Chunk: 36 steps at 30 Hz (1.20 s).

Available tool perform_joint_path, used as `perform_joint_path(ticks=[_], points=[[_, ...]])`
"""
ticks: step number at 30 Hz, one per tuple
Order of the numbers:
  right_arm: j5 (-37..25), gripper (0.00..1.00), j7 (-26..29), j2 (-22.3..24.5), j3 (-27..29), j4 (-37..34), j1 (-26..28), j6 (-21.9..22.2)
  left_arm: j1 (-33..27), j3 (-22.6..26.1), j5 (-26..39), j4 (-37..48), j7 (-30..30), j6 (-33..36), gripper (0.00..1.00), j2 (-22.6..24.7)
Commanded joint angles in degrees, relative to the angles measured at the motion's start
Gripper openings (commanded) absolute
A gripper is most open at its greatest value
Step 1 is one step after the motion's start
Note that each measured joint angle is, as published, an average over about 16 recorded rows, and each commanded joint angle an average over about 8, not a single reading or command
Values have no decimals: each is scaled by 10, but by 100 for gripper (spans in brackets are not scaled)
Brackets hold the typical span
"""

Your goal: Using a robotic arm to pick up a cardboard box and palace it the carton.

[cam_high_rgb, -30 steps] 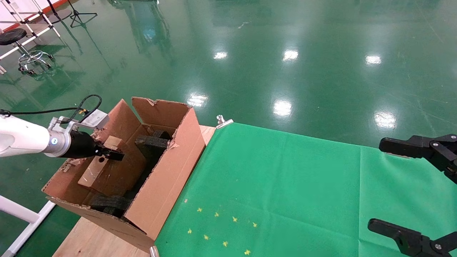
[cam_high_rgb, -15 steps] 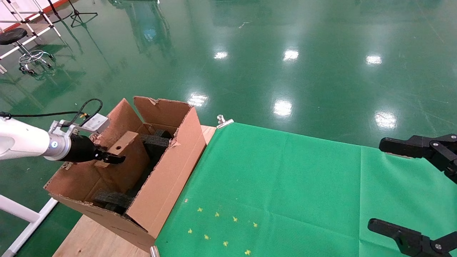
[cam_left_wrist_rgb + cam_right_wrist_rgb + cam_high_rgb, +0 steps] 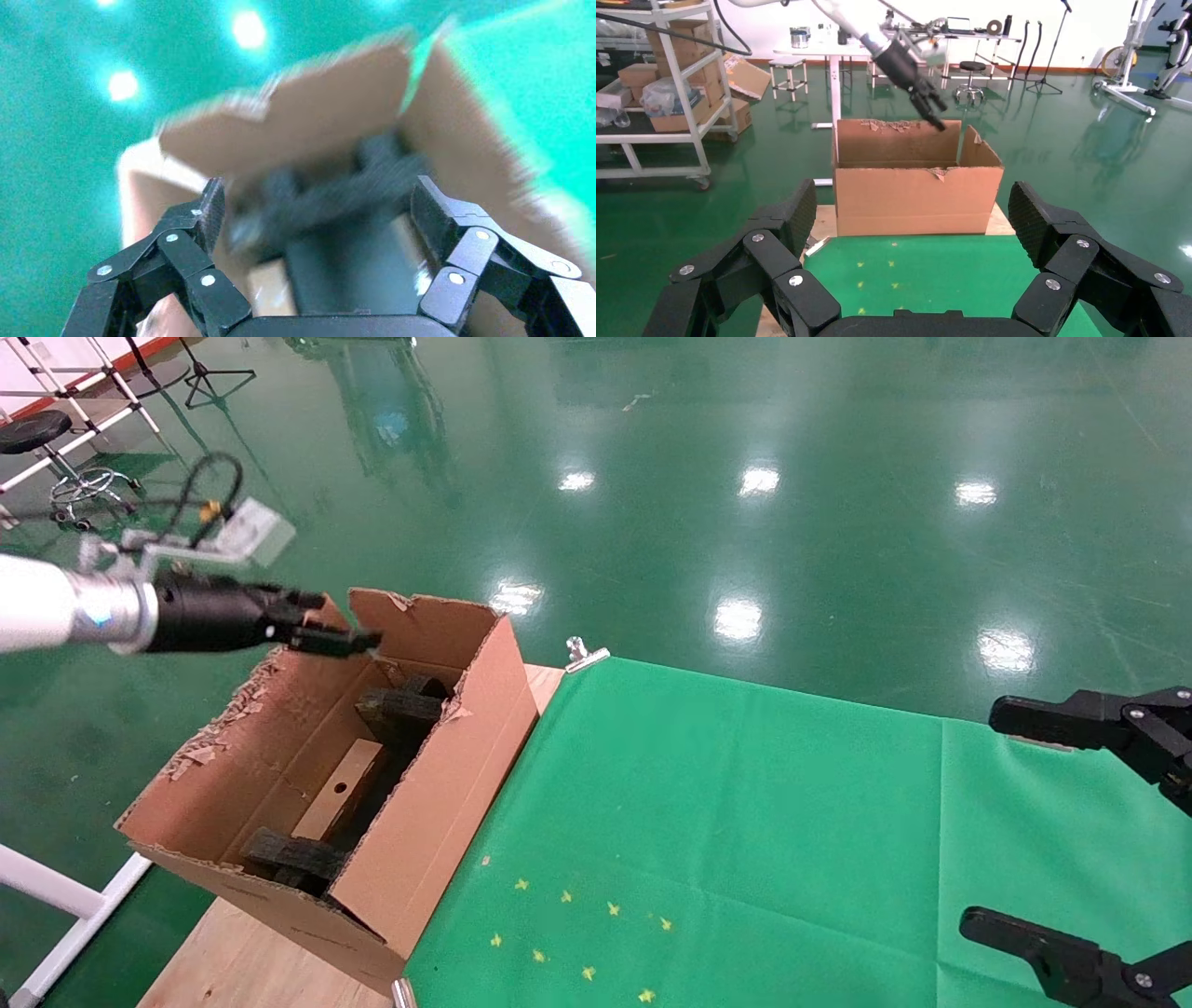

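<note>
While the cardboard box (image 3: 340, 790) shows inside the carton (image 3: 438, 784) from the head and the left wrist, left jaws gape empty.

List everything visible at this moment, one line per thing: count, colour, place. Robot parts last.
carton: one, brown, flaps up, on the table's left end.
cardboard box: one, brown, lying inside the carton among the foam.
foam blocks: several, black, inside the carton.
cloth: one, green, over the table right of the carton.
star marks: a small cluster, yellow, on the cloth's near part.
clip: one, silver, at the cloth's far corner.
stool: one, black seat, on the floor far left.
left gripper: black, on the white arm, open and empty above the carton's far left flap.
right gripper: black, open, parked over the cloth's right edge.
</note>
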Motion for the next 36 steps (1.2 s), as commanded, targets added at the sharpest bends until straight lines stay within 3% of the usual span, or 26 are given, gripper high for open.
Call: perform_joint_path(ticks=[1, 6, 15, 36], points=[[0, 100, 0, 0, 0, 0, 0, 0, -9, -12, -21, -19, 15, 35, 100, -9], [0, 100, 0, 0, 0, 0, 0, 0, -14, -22, -38, -42, 29, 69, 100, -16], [0, 100, 0, 0, 0, 0, 0, 0, 1, -22, -48, -50, 21, 61, 100, -15], [0, 100, 0, 0, 0, 0, 0, 0, 152, -61, -246, -261, 16, 106, 100, -31]])
